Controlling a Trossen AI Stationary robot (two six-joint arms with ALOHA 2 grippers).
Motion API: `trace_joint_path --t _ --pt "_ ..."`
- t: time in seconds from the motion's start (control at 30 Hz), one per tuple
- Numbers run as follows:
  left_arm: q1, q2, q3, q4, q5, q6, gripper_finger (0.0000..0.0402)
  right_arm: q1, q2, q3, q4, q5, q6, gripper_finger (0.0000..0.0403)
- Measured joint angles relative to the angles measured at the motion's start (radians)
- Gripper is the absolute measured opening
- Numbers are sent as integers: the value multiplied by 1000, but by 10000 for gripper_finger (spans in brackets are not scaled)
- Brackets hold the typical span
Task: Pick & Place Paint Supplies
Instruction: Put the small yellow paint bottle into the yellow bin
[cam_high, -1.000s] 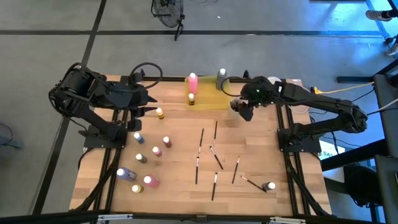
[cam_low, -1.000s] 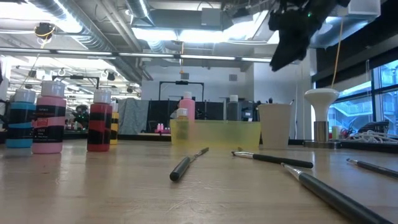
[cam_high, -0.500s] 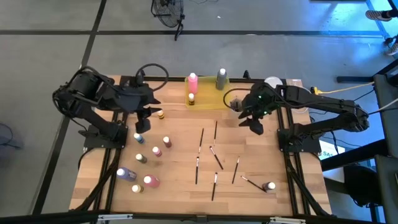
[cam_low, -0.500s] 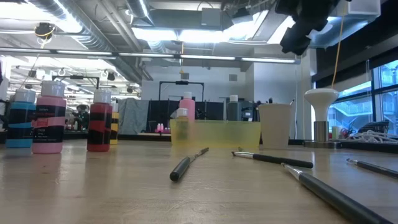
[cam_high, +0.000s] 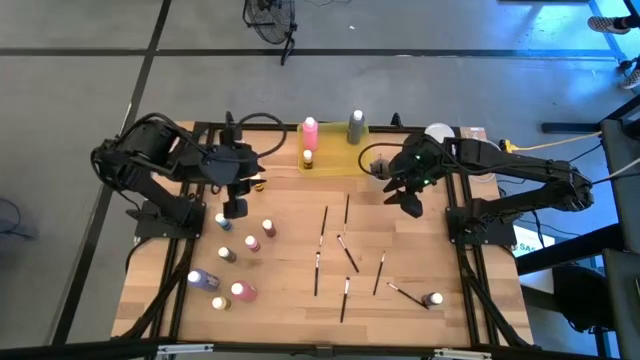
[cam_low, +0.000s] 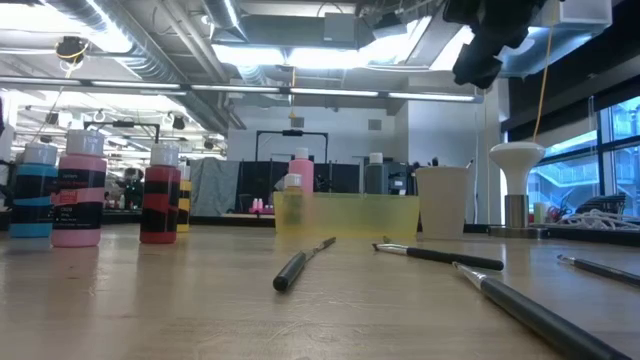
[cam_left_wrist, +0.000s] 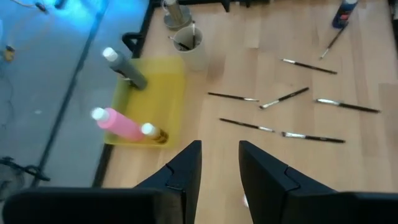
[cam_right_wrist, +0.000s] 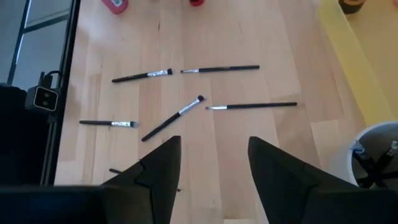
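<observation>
Wooden table (cam_high: 290, 270) holds everything, with a yellow tray (cam_high: 335, 160) at the back edge already keeping a pink bottle (cam_high: 310, 130), a grey bottle (cam_high: 356, 126) and a small yellow one, probably the drop spot. Left gripper (cam_high: 233, 207) hangs over the loose bottles (cam_high: 240, 250) on its side, fingers parted, empty. Right gripper (cam_high: 411, 205) hovers beside the cup (cam_high: 377, 167), jaws spread, nothing pinched, likely lining up on the scattered brushes (cam_high: 345, 255) mid-table.

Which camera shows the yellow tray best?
The left wrist view: the yellow tray shows whole, with a pink bottle, a grey bottle and a small yellow bottle in it. The high view shows it small, the low view side-on, and the right wrist view shows one edge.
</observation>
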Motion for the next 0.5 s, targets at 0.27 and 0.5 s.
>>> trace_joint_path --t 0.27,0.5 --pt "-12 -5 0 0 192 -15 131 0 0 0 30 3 30 227" --pt "-57 -8 -74 2 137 -47 171 12 0 0 33 -1 79 322"
